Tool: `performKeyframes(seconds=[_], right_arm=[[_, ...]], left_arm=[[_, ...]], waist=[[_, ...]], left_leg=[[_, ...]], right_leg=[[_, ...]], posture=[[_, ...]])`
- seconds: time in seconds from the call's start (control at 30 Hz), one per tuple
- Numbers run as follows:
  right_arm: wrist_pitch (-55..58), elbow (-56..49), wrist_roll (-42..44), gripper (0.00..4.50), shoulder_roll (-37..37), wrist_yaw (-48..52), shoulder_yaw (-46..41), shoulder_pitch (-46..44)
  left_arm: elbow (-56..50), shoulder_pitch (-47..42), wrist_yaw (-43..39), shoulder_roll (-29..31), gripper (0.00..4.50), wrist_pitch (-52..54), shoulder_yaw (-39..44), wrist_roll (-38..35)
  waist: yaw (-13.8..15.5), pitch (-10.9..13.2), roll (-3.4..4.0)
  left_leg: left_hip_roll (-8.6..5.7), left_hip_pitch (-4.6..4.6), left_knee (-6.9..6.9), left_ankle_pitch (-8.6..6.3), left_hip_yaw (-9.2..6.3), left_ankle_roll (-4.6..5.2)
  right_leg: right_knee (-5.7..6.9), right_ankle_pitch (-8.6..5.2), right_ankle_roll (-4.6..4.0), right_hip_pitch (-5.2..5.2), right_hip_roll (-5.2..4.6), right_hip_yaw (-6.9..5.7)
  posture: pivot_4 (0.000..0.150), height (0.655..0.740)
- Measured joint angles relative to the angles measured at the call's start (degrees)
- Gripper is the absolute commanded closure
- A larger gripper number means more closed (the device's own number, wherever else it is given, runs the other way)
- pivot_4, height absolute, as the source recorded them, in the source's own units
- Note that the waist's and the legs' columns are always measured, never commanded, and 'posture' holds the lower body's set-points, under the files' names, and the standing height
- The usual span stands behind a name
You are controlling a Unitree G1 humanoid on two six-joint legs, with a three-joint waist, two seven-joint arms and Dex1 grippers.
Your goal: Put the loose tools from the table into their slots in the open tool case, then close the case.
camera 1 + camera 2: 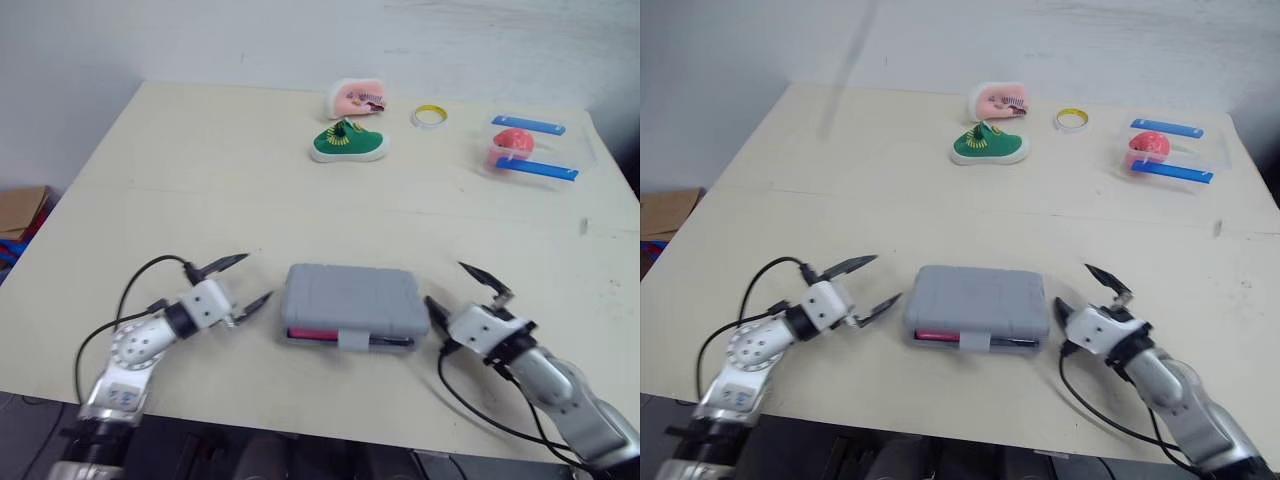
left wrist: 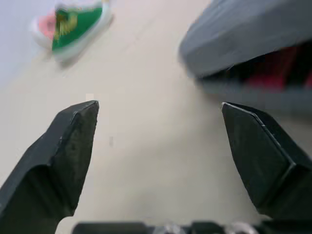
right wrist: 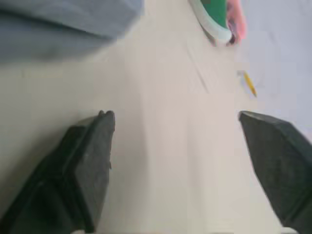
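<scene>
The grey tool case (image 1: 348, 298) is lying near the front edge of the bench (image 1: 200, 200), between the robot's two arms. Its lid is sitting down over the base, and a thin pink-red strip is showing in the gap along the front edge, to the left of a small grey latch tab (image 1: 350, 341) at the middle. In the left wrist view that gap is showing as a dark slot with red inside it, under the grey lid.

The left jaws are hovering just beside the case's left end, spread wide apart and holding nothing, with bare bench between the two black tips. The right jaws are hanging just beside the case's right end, also spread wide and holding nothing; the nearer tip is sitting close to the case's right front corner, though whether it is touching cannot be told.

Well apart from the case, toward the far edge of the bench, a green shoe (image 1: 348, 143) is resting just in front of a pink item (image 1: 357, 98). A yellow tape ring (image 1: 429, 116) is lying to their right, and farther right a clear container (image 1: 530, 150) with blue clips is holding something red. A cardboard box (image 1: 20, 210) is standing on the floor off the bench's left side.
</scene>
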Motion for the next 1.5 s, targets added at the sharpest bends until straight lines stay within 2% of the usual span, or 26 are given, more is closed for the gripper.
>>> performKeyframes(seconds=[0.1, 0.2, 0.27, 0.37, 0.47, 0.5, 0.53, 0.57, 0.6, 0.77, 0.93, 1.0, 1.03, 1.23, 1.4, 1.5], right_arm=[[-2.8, 1.8, 5.2, 0.33, -2.4, 6.2, -7.2, 6.6], [-1.5, 0.4, 14.8, 0.33, -1.8, 14.6, -9.6, 10.2], [2.2, -4.2, 23.3, 0.84, -1.3, 21.0, -10.1, 12.6], [10.7, -11.8, 34.3, 2.21, -2.3, 28.4, -11.3, 15.8], [19.0, -19.5, 41.8, 3.87, -5.0, 34.8, -12.8, 17.7], [20.4, -20.6, 42.8, 4.18, -5.2, 35.5, -12.8, 17.6], [22.8, -22.1, 44.1, 4.50, -5.2, 36.5, -12.9, 17.2], [25.0, -23.3, 44.6, 4.50, -5.4, 37.2, -12.4, 16.8], [26.5, -24.3, 44.6, 4.50, -5.5, 37.7, -11.8, 16.2], [34.7, -26.1, 40.8, 4.50, -4.5, 38.1, -3.1, 7.0], [39.6, -24.0, 37.5, 4.50, -0.7, 36.7, 2.4, -0.1], [40.6, -23.5, 35.5, 4.50, 0.0, 36.6, 3.4, -1.4], [40.7, -23.4, 35.2, 4.50, 0.0, 36.6, 3.5, -1.4], [38.4, -21.2, 31.7, 4.50, 2.0, 38.1, 4.5, -3.0], [37.2, -17.3, 29.3, 4.50, 4.3, 39.0, 5.9, -8.1], [34.4, -11.3, 26.1, 4.50, 6.4, 39.1, 7.1, -14.1]], left_arm=[[2.2, 1.7, -5.0, 4.2, 0.68, 4.1, 4.5, -4.3], [3.1, -2.9, -7.4, 2.7, 0.68, 8.1, 4.1, -6.6], [2.8, -8.2, -8.4, 1.1, 0.63, 11.4, 2.7, -8.1], [2.8, -15.7, -9.8, -1.1, 1.52, 16.4, 0.3, -9.3], [3.7, -22.0, -11.3, -3.4, 2.94, 20.9, -2.3, -9.7], [4.2, -22.9, -11.8, -3.7, 3.21, 21.2, -2.8, -9.6], [5.9, -24.5, -12.8, -4.0, 3.84, 21.3, -4.1, -9.0], [8.9, -26.9, -13.6, -4.8, 4.29, 21.2, -5.7, -7.8], [11.1, -28.9, -14.1, -5.6, 4.42, 21.1, -6.8, -6.8], [29.8, -43.7, -17.1, -12.7, 4.42, 14.8, -13.4, 0.0], [39.8, -47.6, -20.4, -16.0, 4.42, 7.1, -16.1, 3.4], [42.7, -47.7, -22.2, -16.8, 4.42, 4.9, -16.6, 4.1], [43.1, -47.7, -22.4, -16.8, 4.42, 4.8, -16.8, 4.3], [40.1, -44.6, -29.0, -15.1, 4.42, 5.5, -16.3, 3.2], [27.1, -35.2, -31.6, -11.8, 4.42, 11.5, -14.8, 0.4], [17.0, -28.8, -30.6, -10.2, 4.42, 17.4, -13.7, -1.3]], waist=[[0.1, 0.0, -0.06], [0.3, 0.1, 0.04], [0.1, 0.1, 0.04], [-0.2, 0.1, 0.07], [-0.6, 0.1, 0.06], [-0.8, 0.1, 0.05], [-0.8, 0.1, 0.05], [-0.7, 0.1, 0.05], [-0.5, 0.1, 0.03], [0.3, 0.1, -0.06], [0.1, 0.2, -0.13], [0.3, 0.2, -0.16], [0.3, 0.2, -0.18], [-0.1, 0.2, -0.23], [-0.9, 0.2, -0.24], [-1.4, 0.2, -0.24]], left_leg=[[0.00, 0.92, -0.13, -0.05, -0.06, 0.08], [-0.04, 1.61, -0.16, -0.37, -0.15, 0.54], [-0.04, 1.54, -0.13, -0.37, -0.17, 0.50], [-0.02, 1.50, -0.13, -0.18, -0.14, 0.13], [0.02, 1.51, -0.13, -0.17, -0.12, 0.12], [0.02, 1.52, -0.11, -0.17, -0.12, 0.11], [0.02, 1.53, -0.10, -0.16, -0.13, 0.10], [0.00, 1.54, -0.07, -0.15, -0.14, 0.08], [0.00, 1.50, -0.03, -0.15, -0.16, 0.08], [-0.07, 1.34, 0.02, -0.17, -0.15, 0.11], [-0.04, 1.04, -0.01, -0.17, -0.07, 0.12], [-0.04, 0.36, 0.28, -0.10, -0.11, 0.00], [-0.04, 0.34, 0.33, -0.10, -0.11, 0.00], [-0.03, 0.47, 0.44, -0.10, -0.11, 0.00], [0.03, 0.60, 0.46, -0.09, -0.14, -0.01], [0.02, 0.67, 0.53, -0.09, -0.15, -0.01]], right_leg=[[-0.59, -0.07, -0.12, 1.07, -0.06, -0.05], [-0.80, -0.08, -0.14, 1.94, -0.15, -0.14], [-0.80, -0.07, -0.14, 1.92, -0.13, -0.14], [-0.77, -0.06, -0.12, 1.90, -0.01, -0.14], [-0.78, -0.05, -0.10, 1.90, 0.04, -0.13], [-0.79, -0.05, -0.10, 1.90, 0.04, -0.12], [-0.81, -0.05, -0.10, 1.90, 0.04, -0.13], [-0.79, -0.05, -0.10, 1.90, 0.04, -0.14], [-0.76, -0.05, -0.10, 1.87, 0.04, -0.14], [-0.83, -0.02, -0.02, 1.78, 0.02, -0.14], [-0.66, -0.01, -0.01, 1.36, 0.05, -0.11], [-0.17, -0.01, -0.01, 0.60, 0.04, -0.14], [-0.11, -0.01, -0.01, 0.57, 0.04, -0.14], [-0.02, -0.01, -0.01, 0.71, 0.03, -0.10], [-0.04, -0.01, -0.01, 0.81, 0.03, -0.06], [-0.07, -0.01, -0.02, 0.86, 0.00, -0.05]], posture=[[0.150, 0.7400], [0.150, 0.7400], [0.150, 0.7400], [0.150, 0.7400], [0.150, 0.7400], [0.150, 0.7400], [0.150, 0.7400], [0.150, 0.7400], [0.150, 0.7400], [0.150, 0.7400], [0.150, 0.7400], [0.150, 0.7400], [0.150, 0.7400], [0.150, 0.7400], [0.150, 0.7400], [0.150, 0.7400]])
